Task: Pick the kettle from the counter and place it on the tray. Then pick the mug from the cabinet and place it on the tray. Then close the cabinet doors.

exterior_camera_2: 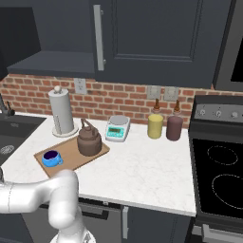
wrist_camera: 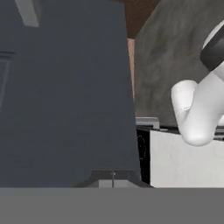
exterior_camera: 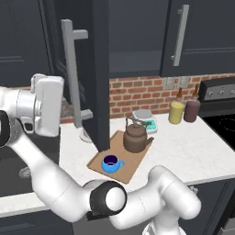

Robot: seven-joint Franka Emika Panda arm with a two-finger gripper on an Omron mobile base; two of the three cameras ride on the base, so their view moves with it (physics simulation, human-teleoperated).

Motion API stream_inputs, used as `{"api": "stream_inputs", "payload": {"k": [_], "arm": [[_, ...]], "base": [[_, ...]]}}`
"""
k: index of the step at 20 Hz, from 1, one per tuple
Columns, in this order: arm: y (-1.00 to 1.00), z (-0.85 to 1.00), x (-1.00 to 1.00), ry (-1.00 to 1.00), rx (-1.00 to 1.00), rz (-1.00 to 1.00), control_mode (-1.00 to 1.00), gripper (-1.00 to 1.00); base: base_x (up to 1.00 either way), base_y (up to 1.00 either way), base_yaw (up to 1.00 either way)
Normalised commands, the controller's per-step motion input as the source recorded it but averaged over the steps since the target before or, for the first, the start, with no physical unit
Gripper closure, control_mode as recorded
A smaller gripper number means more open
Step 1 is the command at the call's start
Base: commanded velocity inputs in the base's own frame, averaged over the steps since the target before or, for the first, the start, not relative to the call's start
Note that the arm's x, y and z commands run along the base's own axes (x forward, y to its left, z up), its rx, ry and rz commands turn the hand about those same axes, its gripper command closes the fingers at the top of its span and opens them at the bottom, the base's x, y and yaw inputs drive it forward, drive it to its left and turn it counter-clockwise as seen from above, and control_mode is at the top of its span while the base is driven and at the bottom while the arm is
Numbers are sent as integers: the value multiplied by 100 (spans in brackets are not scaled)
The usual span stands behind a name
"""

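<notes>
Kitchen counter (exterior_camera_2: 142,171) with my arm raised at the left. My gripper (wrist_camera: 113,178) is clenched on nothing, its tips meeting close against the flat face of the open cabinet door (exterior_camera: 98,69), which stands edge-on over the counter with its silver bar handle (exterior_camera: 73,73) facing my wrist. The kettle (exterior_camera: 136,136) sits upright on the far end of the tray (exterior_camera: 135,166); the blue mug (exterior_camera: 111,163) stands on the near end, apart from the kettle. Behind the tray: a paper-towel holder (exterior_camera_2: 62,113) and a small kitchen scale (exterior_camera_2: 117,128). A yellow canister (exterior_camera_2: 154,125) and a brown canister (exterior_camera_2: 174,126) stand side by side near the stove (exterior_camera_2: 218,156). The cabinet (exterior_camera: 133,59) interior is dark.
</notes>
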Motion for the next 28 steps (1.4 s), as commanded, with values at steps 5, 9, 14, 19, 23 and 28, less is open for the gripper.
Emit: {"api": "stream_inputs", "payload": {"k": [5,9,14,19,23,28], "arm": [[-84,-1,-10,0,-8,0,-100,100],[-81,-8,2,0,-10,8,-100,100],[-61,-1,19,0,-13,15,-100,100],[-46,0,36,0,-14,18,-100,100],[-24,0,62,-3,-9,22,-100,100],[-4,0,53,-15,-5,26,-100,100]], "base": [[0,0,0],[0,0,0],[0,0,0],[0,0,0],[0,0,0],[0,0,0]]}}
